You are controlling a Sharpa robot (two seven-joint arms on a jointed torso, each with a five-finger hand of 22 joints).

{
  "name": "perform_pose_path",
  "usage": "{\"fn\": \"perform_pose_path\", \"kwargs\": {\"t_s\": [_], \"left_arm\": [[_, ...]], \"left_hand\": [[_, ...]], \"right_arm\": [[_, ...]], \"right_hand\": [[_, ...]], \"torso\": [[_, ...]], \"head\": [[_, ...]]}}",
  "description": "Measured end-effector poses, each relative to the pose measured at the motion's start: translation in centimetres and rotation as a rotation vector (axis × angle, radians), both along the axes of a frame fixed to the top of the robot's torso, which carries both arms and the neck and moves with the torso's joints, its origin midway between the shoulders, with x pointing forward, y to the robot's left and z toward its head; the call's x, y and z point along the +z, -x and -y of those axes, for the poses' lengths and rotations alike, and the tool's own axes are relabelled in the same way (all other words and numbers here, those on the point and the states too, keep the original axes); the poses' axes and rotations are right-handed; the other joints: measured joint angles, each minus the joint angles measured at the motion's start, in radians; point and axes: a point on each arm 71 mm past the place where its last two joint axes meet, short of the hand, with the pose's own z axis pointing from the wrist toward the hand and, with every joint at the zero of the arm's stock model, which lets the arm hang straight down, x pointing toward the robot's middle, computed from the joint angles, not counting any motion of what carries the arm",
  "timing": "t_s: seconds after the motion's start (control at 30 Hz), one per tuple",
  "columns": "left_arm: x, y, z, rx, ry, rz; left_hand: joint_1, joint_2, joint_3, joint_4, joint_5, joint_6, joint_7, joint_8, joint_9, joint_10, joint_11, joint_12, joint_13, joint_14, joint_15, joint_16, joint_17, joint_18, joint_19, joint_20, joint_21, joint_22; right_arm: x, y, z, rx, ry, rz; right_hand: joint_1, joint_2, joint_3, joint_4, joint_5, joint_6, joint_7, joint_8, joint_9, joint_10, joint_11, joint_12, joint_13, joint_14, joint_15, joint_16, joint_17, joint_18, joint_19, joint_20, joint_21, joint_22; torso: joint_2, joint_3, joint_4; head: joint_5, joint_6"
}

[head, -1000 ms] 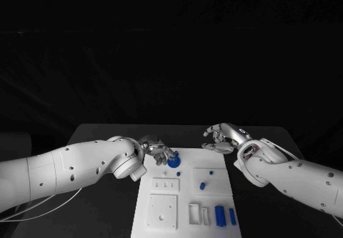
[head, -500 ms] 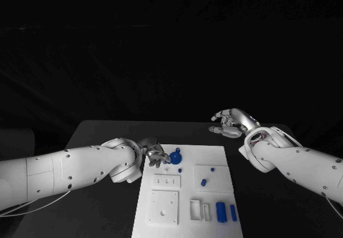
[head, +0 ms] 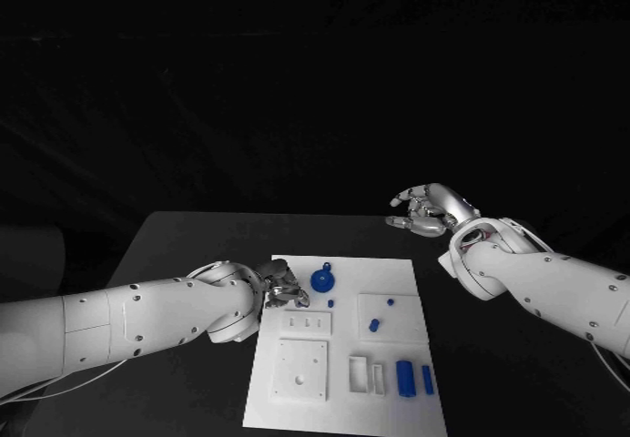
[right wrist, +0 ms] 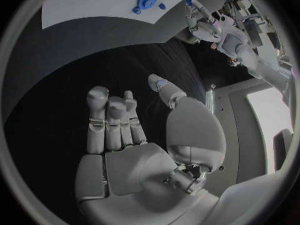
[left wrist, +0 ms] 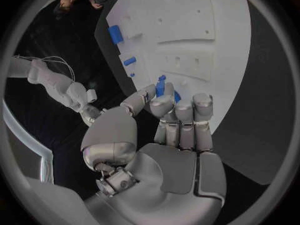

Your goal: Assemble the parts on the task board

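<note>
Watching status: assembly unfinished, judging by loose parts lying on the task board (head: 344,401).
Left hand (head: 284,284): at the board's left edge, beside the round blue part (head: 323,276); fingers curled in, holding a small blue part between thumb and index finger (the wrist view shows the fingertips over the round part, contact cannot be confirmed).
Right hand (head: 424,210): raised over the black table (head: 184,246) beyond the board's far right corner, well apart from every part; fingers loosely apart, empty.
Task parts: round blue part near the board's far edge; small blue peg (head: 374,324) at mid-board on the right; two blue blocks (head: 413,378) near the front right corner.
Risk, nudge: a curled left hand so near the round part could knock it aside or tip it if it swings across the board.
Risk, grasp: the peg is small; a poorly aligned pinch would probably roll it away.
Risk, board shift: side pressure from either hand on the plate's edge could slide it, spoiling alignment with the recesses.
</note>
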Motion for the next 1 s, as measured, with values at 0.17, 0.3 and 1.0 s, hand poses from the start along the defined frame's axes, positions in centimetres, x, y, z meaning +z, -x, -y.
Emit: {"fn": "perform_pose_path", "kwargs": {"t_s": [0.17,0.3,1.0], "left_arm": [[-0.6,0.2,0.3,-0.003,-0.031,0.010],[-1.2,0.4,0.6,-0.011,-0.051,0.014],[-3.2,1.0,1.1,-0.043,-0.119,0.063]], "left_hand": [[-0.004,0.004,0.000,0.000,0.019,0.004,0.000,0.000,0.000,0.002,-0.002,0.021,0.014,0.010,0.003,0.012,0.007,-0.001,0.014,-0.007,0.018,-0.001],[-0.011,0.011,0.001,-0.001,0.029,0.005,0.001,0.000,0.000,0.002,-0.002,0.027,0.017,0.013,0.002,0.016,0.011,-0.001,0.016,-0.006,0.027,-0.005],[-0.049,0.002,0.078,0.002,-0.026,0.006,0.002,0.006,0.002,0.001,-0.002,0.049,0.011,0.020,0.002,0.020,0.016,-0.001,0.019,-0.009,0.053,-0.035]], "right_arm": [[0.0,0.0,-0.2,0.002,-0.004,-0.003],[0.0,0.0,-0.3,0.003,-0.006,-0.005],[-0.1,-0.1,-0.5,0.007,-0.006,-0.013]], "right_hand": [[0.000,0.000,-0.003,0.003,0.009,0.000,0.000,0.000,0.000,0.000,0.000,0.000,-0.003,0.000,0.000,0.000,0.000,0.000,-0.001,0.001,0.000,0.000],[0.000,0.000,-0.003,0.003,0.017,-0.001,0.001,0.000,0.000,0.000,0.000,0.004,-0.004,-0.001,0.001,0.000,0.000,0.000,-0.001,0.002,0.000,0.000],[0.007,0.007,-0.005,0.000,0.056,-0.002,0.004,0.000,-0.002,0.000,0.000,0.008,-0.011,-0.001,0.001,0.000,0.000,-0.001,-0.001,0.002,0.000,0.000]], "torso": [[0.000,0.0003,-0.0006],[0.000,0.0010,-0.0008],[0.000,0.0021,-0.0001]], "head": [[-0.002,-0.007],[-0.002,-0.013],[-0.007,-0.030]]}}
